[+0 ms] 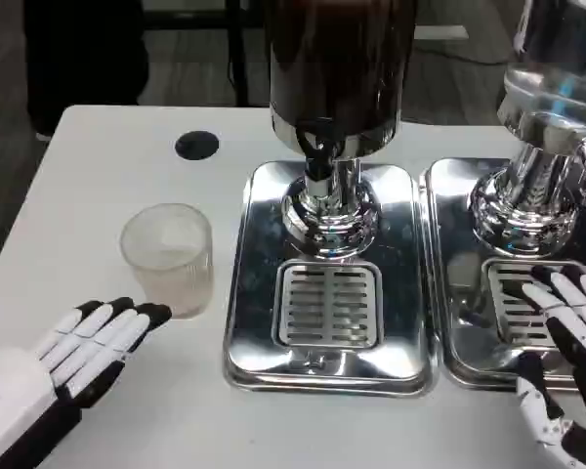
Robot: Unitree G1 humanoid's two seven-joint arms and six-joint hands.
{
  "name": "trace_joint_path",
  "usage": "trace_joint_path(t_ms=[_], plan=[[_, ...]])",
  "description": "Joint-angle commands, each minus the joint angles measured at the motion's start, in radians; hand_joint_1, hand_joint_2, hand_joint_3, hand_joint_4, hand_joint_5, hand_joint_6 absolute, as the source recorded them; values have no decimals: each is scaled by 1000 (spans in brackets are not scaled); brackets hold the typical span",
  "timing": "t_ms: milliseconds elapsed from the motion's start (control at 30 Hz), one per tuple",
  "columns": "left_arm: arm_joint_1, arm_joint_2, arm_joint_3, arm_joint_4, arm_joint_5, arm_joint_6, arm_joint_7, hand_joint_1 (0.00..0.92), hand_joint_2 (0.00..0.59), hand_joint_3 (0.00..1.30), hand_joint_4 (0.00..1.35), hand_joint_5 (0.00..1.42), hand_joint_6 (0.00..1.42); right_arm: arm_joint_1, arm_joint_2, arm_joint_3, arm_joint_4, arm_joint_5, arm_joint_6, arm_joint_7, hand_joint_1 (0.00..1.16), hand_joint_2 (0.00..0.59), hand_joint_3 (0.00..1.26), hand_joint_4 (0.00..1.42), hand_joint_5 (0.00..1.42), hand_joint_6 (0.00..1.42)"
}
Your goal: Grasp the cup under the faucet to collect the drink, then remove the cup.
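Observation:
A clear plastic cup (168,257) stands upright on the white table, left of the dark drink dispenser (338,68). It looks empty. The dispenser's black faucet (318,154) hangs above the slotted drip grate (328,304), and nothing stands on that grate. My left hand (88,350) hovers at the lower left with fingers stretched toward the cup, just short of its base and holding nothing. At the lower right my right hand (566,352) hovers over the second tray with fingers apart and nothing in it.
A steel drip tray (264,352) sits under the dark dispenser. A second dispenser (557,88) with a clear tank stands on its own tray (449,342) at the right. A black round disc (196,146) lies on the table (98,176) behind the cup.

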Motion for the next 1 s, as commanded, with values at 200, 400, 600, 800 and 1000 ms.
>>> trace_joint_path(t_ms=[200,400,600,800,1000], plan=[[12,24,-4,-1,-15,-4,-22,0,141,0,0,0,0,9,8,-13,-14,10,-1,-18,373,564,209,96,62,212],[14,19,-1,-6,-20,2,-30,0,141,0,0,0,0,1,10,-17,-9,12,-2,-21,377,564,209,96,62,212],[16,17,0,-6,-22,6,-34,0,141,0,0,0,0,-3,13,-18,-6,12,-3,-23,383,567,209,96,68,212],[17,17,2,-6,-23,8,-34,0,140,0,0,0,0,-5,15,-22,-5,15,-3,-21,389,571,209,96,71,212],[20,15,2,-10,-27,17,-37,0,136,0,0,0,0,-10,15,-21,-4,19,-3,-19,394,572,209,96,72,212]])
